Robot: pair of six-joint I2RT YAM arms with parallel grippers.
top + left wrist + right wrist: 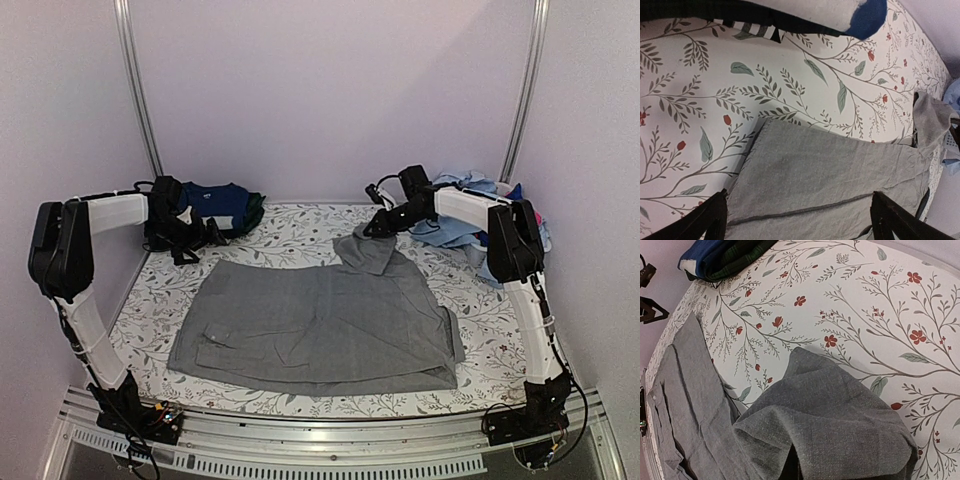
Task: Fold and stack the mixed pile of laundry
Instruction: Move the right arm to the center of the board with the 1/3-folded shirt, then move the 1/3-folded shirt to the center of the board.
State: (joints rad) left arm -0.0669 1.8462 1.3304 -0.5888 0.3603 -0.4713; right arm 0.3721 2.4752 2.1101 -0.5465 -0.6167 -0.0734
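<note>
A grey shirt (320,325) lies spread flat on the floral sheet (290,232). Its far right part is pulled up into a peak (368,250). My right gripper (377,226) is shut on that raised grey cloth (840,425), which covers the fingers in the right wrist view. My left gripper (203,240) hangs open over the shirt's far left corner (805,175), with its two black fingertips (710,220) wide apart and nothing between them. The unfolded laundry pile (465,215), mostly light blue, sits at the back right behind the right arm.
A folded stack of navy blue and dark green cloth (225,205) rests at the back left corner, close behind the left gripper, and shows as the navy and green stack (725,257) in the right wrist view. Pale lavender walls and metal posts enclose the table.
</note>
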